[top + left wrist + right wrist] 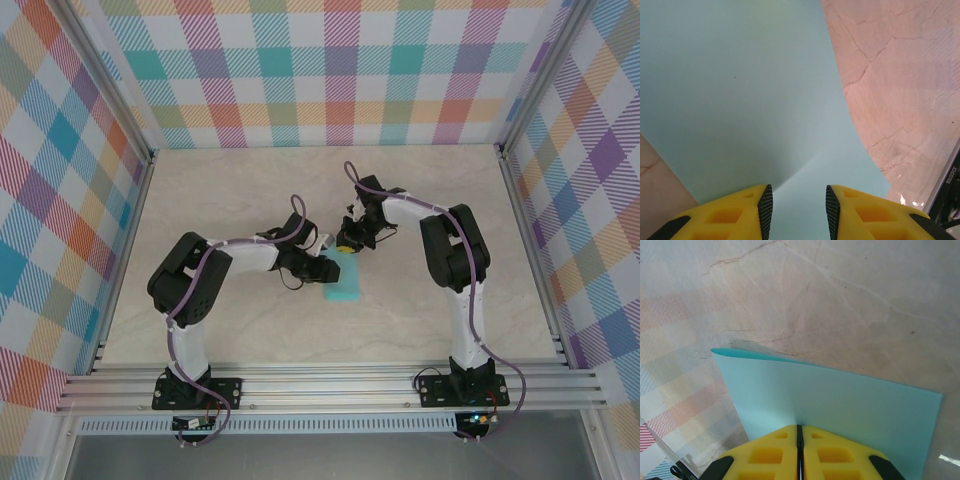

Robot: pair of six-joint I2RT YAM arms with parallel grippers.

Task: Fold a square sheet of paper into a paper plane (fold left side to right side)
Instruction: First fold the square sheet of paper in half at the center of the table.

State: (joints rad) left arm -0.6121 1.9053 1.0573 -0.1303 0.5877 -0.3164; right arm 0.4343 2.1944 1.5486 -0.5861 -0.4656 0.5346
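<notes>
We're folding the light-turquoise paper sheet (345,280) over: right jaws shut and pressing down on it, left jaws spread; next, probably, pressing the crease.

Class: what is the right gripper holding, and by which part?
The light-turquoise sheet of paper, held down near its far edge by the shut right gripper.

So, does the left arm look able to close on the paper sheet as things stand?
Probably yes. The left tool sits right at the paper sheet, jaws apart, with paper showing in the gap and nothing else between them. The right tool is shut, its tips on top of the sheet.
</notes>
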